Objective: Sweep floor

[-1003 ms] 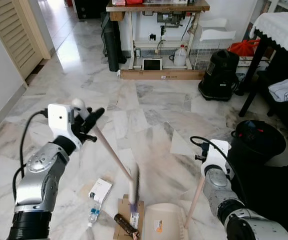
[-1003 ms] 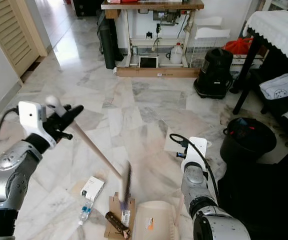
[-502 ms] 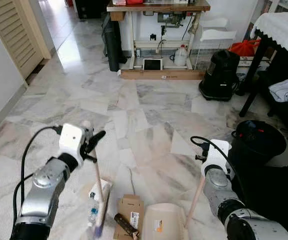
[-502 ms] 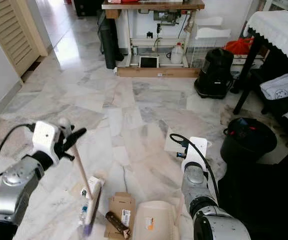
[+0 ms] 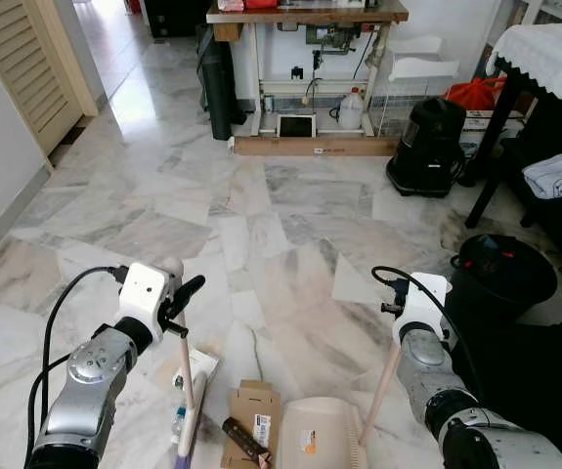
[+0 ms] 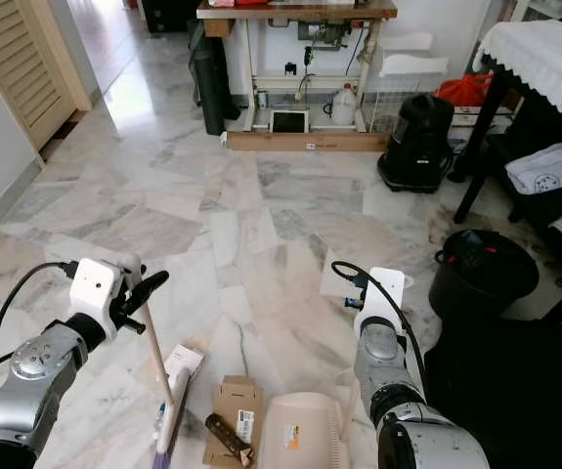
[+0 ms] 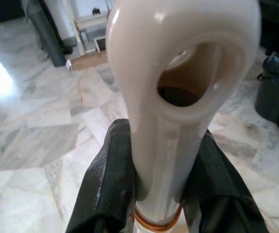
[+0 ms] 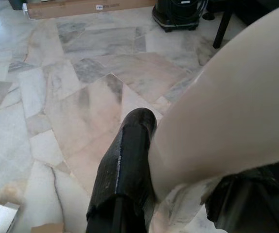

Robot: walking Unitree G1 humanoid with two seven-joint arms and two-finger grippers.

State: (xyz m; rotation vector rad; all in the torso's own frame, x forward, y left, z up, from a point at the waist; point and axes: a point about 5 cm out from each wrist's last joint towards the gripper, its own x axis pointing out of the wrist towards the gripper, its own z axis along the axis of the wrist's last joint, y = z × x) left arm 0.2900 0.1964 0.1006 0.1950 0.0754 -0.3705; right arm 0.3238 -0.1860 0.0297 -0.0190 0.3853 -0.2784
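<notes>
The left gripper (image 7: 158, 194) pinches the top of the broom handle (image 5: 185, 366), whose brush (image 5: 185, 440) rests on the marble floor (image 5: 290, 225) below it, beside a white box (image 5: 199, 363). The right gripper (image 8: 178, 194) clamps the dustpan handle (image 5: 382, 386); the dustpan (image 5: 315, 435) lies below, just beside a cardboard piece (image 5: 251, 415).

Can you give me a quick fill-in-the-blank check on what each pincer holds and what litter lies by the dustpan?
1. The left pincer is shut on the ____ handle.
2. The right pincer holds the handle of the ____.
3. The flattened litter just left of the dustpan is made of ____.

Missing words: broom; dustpan; cardboard
</notes>
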